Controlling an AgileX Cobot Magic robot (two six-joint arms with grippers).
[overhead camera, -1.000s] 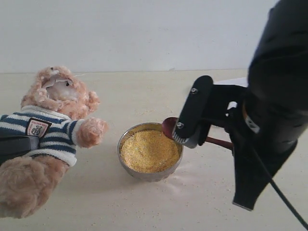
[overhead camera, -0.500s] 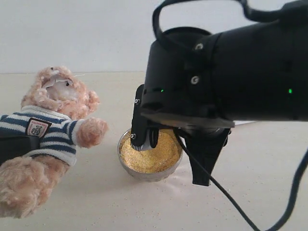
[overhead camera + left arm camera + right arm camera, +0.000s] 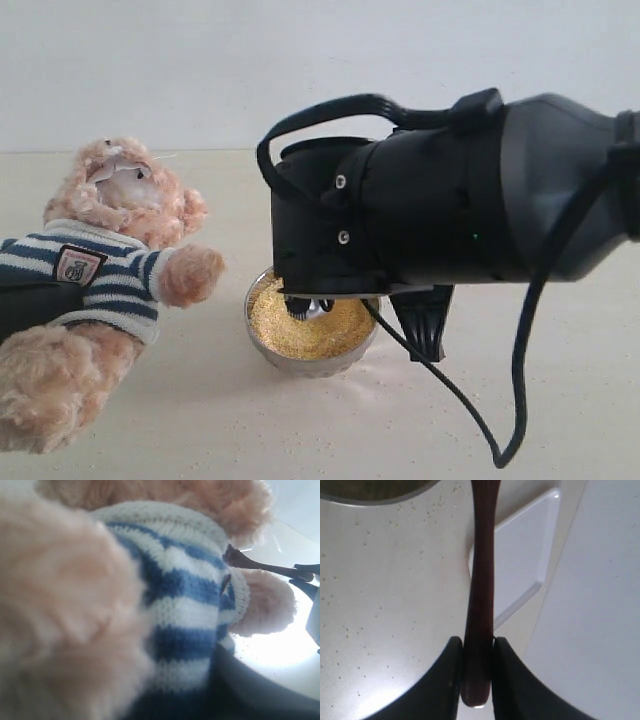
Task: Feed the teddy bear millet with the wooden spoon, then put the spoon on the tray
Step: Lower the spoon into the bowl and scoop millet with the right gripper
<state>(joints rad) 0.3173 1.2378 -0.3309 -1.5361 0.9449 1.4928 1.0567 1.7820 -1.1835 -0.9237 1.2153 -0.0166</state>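
Note:
The teddy bear (image 3: 120,230) lies on its back at the left, its striped shirt (image 3: 180,605) filling the left wrist view. My left gripper (image 3: 35,305) is clamped across its torso, one dark finger (image 3: 250,690) pressed against the shirt. The steel bowl (image 3: 262,345) of millet (image 3: 280,325) stands mid-table. My right gripper (image 3: 477,650) is shut on the handle of the wooden spoon (image 3: 482,555), and its tips (image 3: 305,305) hang well above the table, to the right of the bowl. The arm hides the spoon in the exterior view. The white tray (image 3: 520,570) lies beyond the spoon.
The bulky black right arm (image 3: 450,220) covers the table's middle and right and hides the tray in the exterior view. Loose millet grains (image 3: 350,630) are scattered on the pale tabletop around the bowl. A light wall (image 3: 200,70) bounds the far edge.
The right arm has swung left across the bowl and dropped lower, bringing the gripper tips left and back, still to the right of the bowl. The spoon has gone out of sight. The bear has not moved.

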